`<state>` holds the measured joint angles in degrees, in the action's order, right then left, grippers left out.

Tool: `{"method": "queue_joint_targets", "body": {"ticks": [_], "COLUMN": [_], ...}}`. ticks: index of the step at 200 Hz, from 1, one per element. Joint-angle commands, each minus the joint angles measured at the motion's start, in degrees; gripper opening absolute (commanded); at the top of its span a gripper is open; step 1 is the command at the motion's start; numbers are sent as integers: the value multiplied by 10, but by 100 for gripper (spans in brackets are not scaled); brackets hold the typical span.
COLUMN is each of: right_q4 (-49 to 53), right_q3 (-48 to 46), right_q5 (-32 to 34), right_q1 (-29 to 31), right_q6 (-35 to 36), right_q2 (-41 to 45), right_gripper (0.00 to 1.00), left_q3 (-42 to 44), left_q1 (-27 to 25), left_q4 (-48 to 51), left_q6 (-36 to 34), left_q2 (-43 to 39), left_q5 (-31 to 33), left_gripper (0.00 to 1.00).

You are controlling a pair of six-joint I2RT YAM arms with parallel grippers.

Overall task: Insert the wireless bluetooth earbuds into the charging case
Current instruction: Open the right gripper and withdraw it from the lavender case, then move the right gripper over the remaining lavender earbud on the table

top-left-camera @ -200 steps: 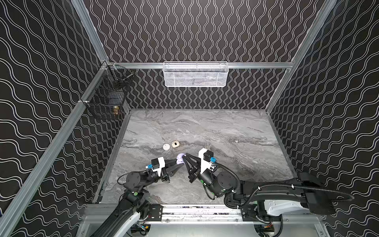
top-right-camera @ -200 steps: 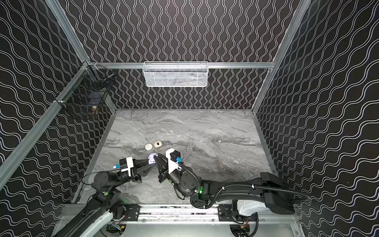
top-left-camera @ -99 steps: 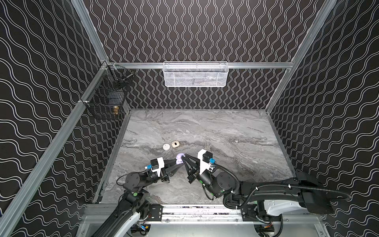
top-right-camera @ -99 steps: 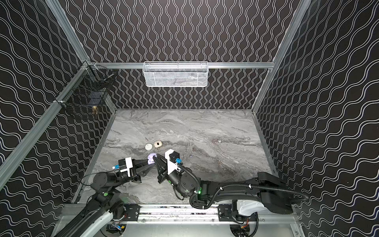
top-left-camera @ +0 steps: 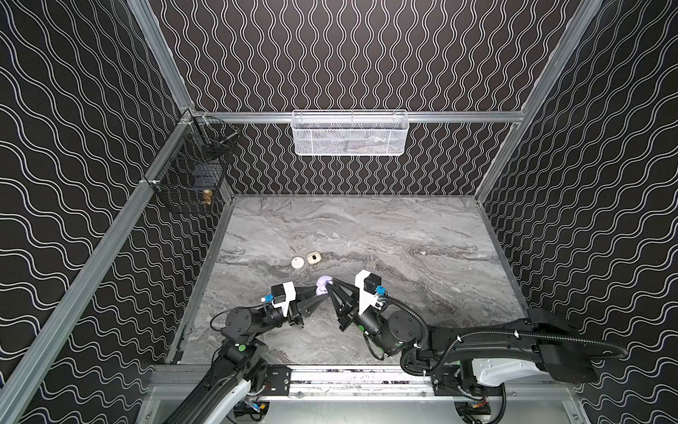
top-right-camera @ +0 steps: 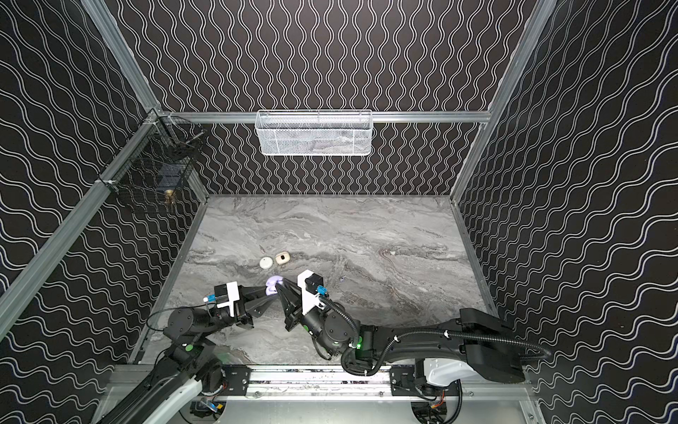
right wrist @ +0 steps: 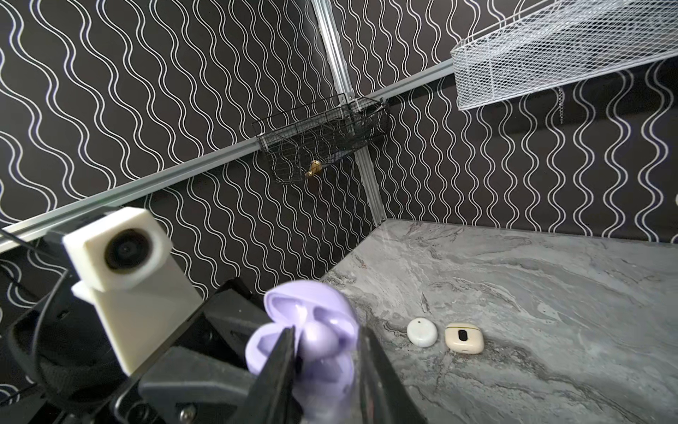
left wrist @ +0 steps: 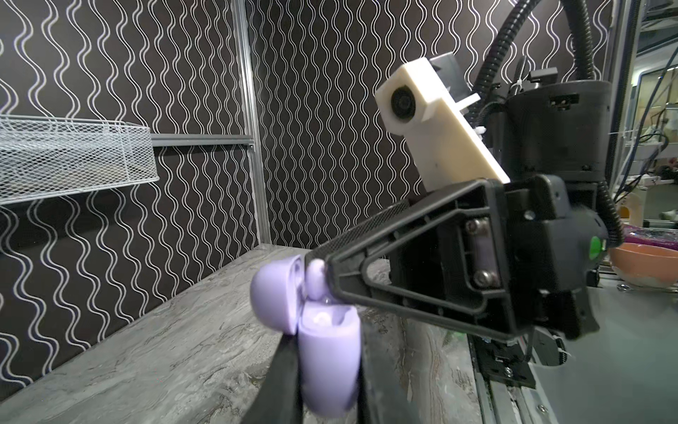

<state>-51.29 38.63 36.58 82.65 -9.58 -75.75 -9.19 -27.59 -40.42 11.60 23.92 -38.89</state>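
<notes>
Firmly, the left pincer (top-left-camera: pixel 320 293) clenches the open lavender case (left wrist: pixel 326 352) — the right pincer (top-left-camera: pixel 330 285) straddles an earbud (left wrist: pixel 314 277) at the case's mouth; clenched or released, I cannot tell.

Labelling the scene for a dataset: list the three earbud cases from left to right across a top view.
white round case → beige case → lavender case

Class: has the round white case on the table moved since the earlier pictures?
No: the round white case lies beside the beige case, on the same dark vein of the table.
</notes>
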Motion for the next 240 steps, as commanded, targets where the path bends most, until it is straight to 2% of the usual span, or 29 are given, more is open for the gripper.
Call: {"method": "queue_joint_targets", "body": {"ticks": [1,19,59,79,95,110,140,164,192,212,240], "right_q4": [12,18,32,54,175,282,366,367,356,363,377], "right_q3": [-8,-18,-62,-90,-87,-82,-96,-84,-41,-10,18], "right_q5": [13,22,58,115,125,86,3,-89,-195,-218,-207], "right_q1": [2,2,2,-25,-79,-152,-258,-313,-357,-368,-369], "right_q6": [1,1,-8,-44,-134,-234,-339,-355,-335,-331,-325], "right_q2": [16,37,107,134,142,135,89,9,-97,-149,-190], "right_gripper": [40,47,50,49,47,46,46,44,44,44,45], "left_q3": [-5,-5,-3,0,-2,-2,-3,-5,-5,-6,-5], "left_q1": [-1,-1,0,-1,-1,-1,-1,-1,-1,0,0], "left_q4": [-46,-44,-47,-56,-54,-42,-29,-37,-26,1,9], "left_q6": [-5,-7,-11,-10,-10,-15,-18,-11,-8,-17,-24], "left_q2": [0,0,7,11,11,6,-3,-3,-16,-32,-41], "left_q5": [3,3,3,2,-1,1,6,2,0,8,15], "left_gripper": [0,0,0,0,0,0,0,0,0,0,0]}}
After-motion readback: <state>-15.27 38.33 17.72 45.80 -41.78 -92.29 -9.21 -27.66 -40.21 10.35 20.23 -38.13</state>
